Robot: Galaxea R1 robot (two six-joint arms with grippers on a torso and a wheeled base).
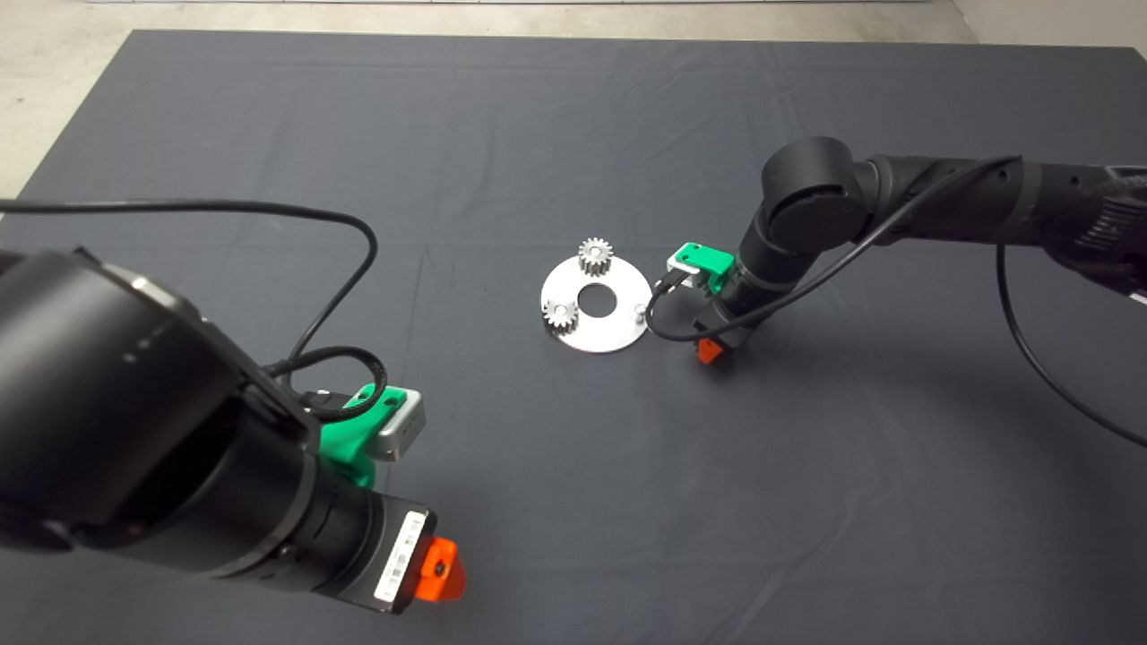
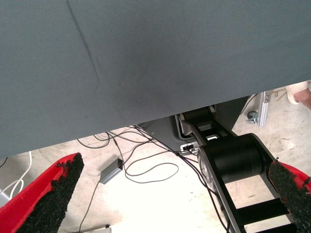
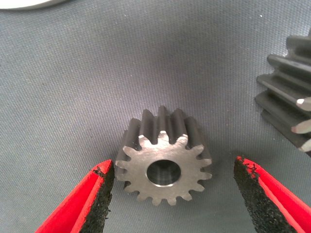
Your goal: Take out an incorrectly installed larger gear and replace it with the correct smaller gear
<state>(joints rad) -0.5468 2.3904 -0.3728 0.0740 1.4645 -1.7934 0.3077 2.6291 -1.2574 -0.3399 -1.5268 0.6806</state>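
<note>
In the head view, the right gripper (image 1: 710,351) is hanging low over the mat (image 1: 573,502) right of centre, beside the round plate (image 1: 618,331); the left gripper (image 1: 439,569) is waiting at lower left. In the left wrist view, its fingers (image 2: 53,194) are standing wide apart. In the right wrist view, parted fingers (image 3: 95,204) are flanking the smaller gear (image 3: 165,170) without touching; the larger gear (image 3: 289,90) is lying near it on the mat.

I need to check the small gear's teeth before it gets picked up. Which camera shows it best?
The right wrist view: the small gear lies flat on the mat, teeth and centre hole clear, between the open right gripper fingers. In the head view the right arm hides it. The left wrist view shows only mat edge and floor.
</note>
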